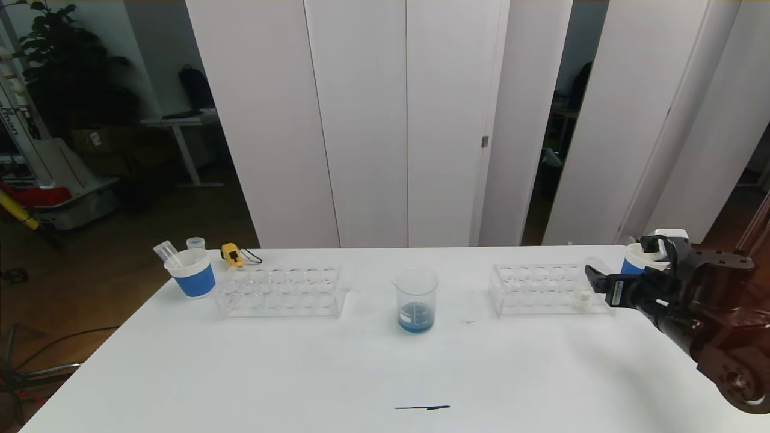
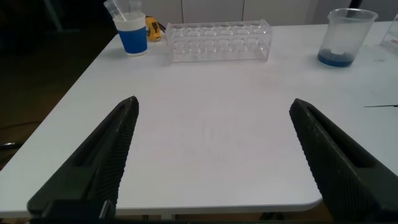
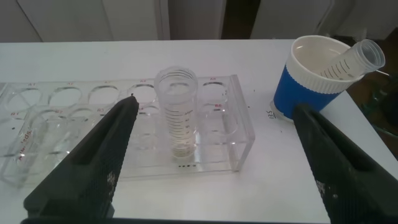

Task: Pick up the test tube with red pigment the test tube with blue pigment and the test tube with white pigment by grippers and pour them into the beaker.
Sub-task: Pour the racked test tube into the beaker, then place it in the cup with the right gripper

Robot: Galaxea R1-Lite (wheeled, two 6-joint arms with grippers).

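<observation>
A: Where is the right gripper (image 3: 211,155)?
B: Near the desk's right edge, jaws spread wide and empty, facing the test tube with white pigment (image 3: 176,112), which stands upright in the end of the right rack (image 1: 544,290).

A: So which step?
B: I judge the white tube's pickup. The beaker (image 1: 415,299) in the desk's middle already holds blue liquid. Next the jaws must move in around the tube, close, then lift straight up.

A: The left gripper (image 2: 214,155)?
B: Open too, idle off the near left edge.

A: And around?
B: A bare white desk (image 1: 301,373); another clear rack (image 1: 281,291) and a paper cup (image 1: 194,273) sit at the far left, with white panels (image 1: 361,120) behind.
</observation>
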